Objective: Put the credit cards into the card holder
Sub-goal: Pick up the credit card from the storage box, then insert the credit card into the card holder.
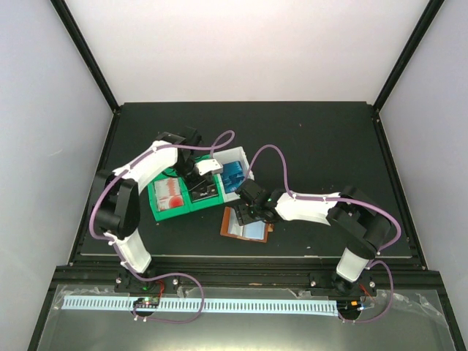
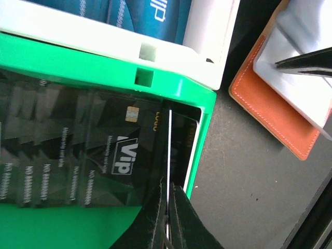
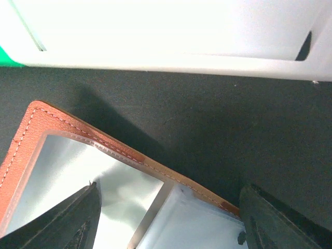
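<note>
**A:** What do the left jaws have?

**B:** They are clamped on one card (image 2: 169, 150), seen edge-on. It stands upright in the green bin (image 2: 78, 62), over the fanned black cards (image 2: 104, 150) and close to the wall facing the card holder (image 2: 270, 114).

**A:** And the right jaws?

**B:** Those are apart, spread over the open holder's clear pockets (image 3: 67, 176). I cannot tell whether they press on it. The holder lies on the tabletop (image 3: 207, 114), just near of the white bin (image 2: 207, 31) with the blue cards (image 2: 145, 15).

**A:** What could go wrong from here?

**B:** The grip is a thin pinch, so I think the card could twist or slip if it clips the green wall on the way out. A neighbouring black card might drag along with it. If the holder isn't pinned, the card's push into a pocket could slide it across the tabletop. The two arms are also close together, so the card could knock the right jaws.
</note>
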Motion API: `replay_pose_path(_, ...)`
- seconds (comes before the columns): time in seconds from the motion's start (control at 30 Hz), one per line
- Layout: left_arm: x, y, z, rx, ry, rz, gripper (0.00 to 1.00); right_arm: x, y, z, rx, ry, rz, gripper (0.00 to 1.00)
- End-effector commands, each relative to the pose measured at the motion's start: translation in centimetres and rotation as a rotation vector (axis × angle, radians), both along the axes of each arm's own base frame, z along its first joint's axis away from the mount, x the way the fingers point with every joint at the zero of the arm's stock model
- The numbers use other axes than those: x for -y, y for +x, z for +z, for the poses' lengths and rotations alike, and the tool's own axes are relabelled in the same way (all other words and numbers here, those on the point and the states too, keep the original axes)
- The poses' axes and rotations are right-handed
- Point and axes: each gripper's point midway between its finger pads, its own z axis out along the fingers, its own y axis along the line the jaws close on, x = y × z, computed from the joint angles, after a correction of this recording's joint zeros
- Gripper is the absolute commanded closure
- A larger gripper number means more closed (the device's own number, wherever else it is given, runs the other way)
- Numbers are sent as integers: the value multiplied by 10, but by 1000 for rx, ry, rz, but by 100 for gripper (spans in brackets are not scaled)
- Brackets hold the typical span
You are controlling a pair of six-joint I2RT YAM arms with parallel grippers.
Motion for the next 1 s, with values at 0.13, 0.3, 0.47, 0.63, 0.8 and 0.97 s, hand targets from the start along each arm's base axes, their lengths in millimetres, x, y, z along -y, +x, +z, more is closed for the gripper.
replay_pose_path(0.13,-4,8,61,212,-45,11,98,32,-37,-38,-167,-139,13,25)
replay_pose_path(0.3,-3,19,99,359,-91,54,98,31,-32,-28,-142,-140,4,25)
replay_pose_path(0.47,18,23,157,460,-286,173,98,32,-23,-13,-98,-141,-30,25)
replay_pose_path(0.63,34,15,217,491,-619,485,99,32,-16,2,-63,-121,-82,25)
replay_pose_path(0.8,47,-26,208,329,-878,599,98,32,-12,19,-33,-90,-110,24)
replay_pose_path(0.97,68,-60,162,138,-857,570,98,36,-8,50,18,-41,-154,24)
